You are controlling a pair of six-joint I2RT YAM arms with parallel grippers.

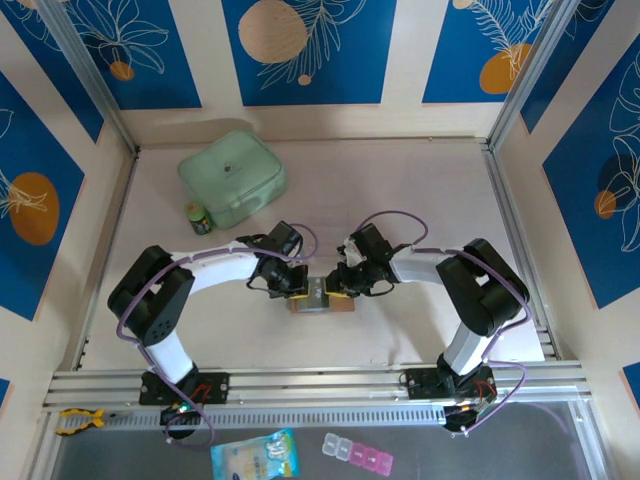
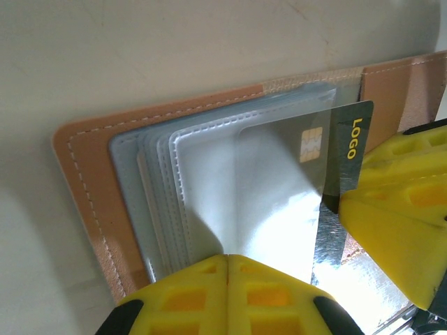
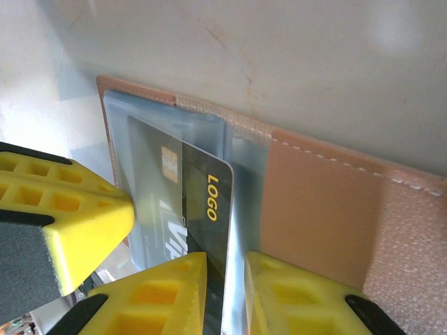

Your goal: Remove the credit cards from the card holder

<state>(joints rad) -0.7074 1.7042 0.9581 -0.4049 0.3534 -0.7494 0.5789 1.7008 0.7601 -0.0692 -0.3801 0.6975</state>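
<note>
The tan card holder [image 1: 322,305] lies open on the table between both arms, grey clear pockets up [image 2: 84,181] [image 3: 321,202]. One dark credit card [image 2: 349,143] marked LOGO sticks partway out of a pocket [image 3: 206,195]; its chip end sits under the clear sleeve. My left gripper [image 1: 298,288] is shut, its tips [image 2: 228,259] pinching a raised fold of the top pocket. My right gripper [image 1: 334,285] stands at the card's free end, jaws close together [image 3: 234,279] with the card's edge and a shiny strip between them. Its yellow fingers [image 2: 398,209] show beside the card.
A mint-green zip case [image 1: 232,176] and a small green-lidded jar [image 1: 199,218] stand at the back left. Metal rails frame the table's sides and near edge. Below the near rail lie a blue packet [image 1: 254,456] and a pink pill box [image 1: 357,455].
</note>
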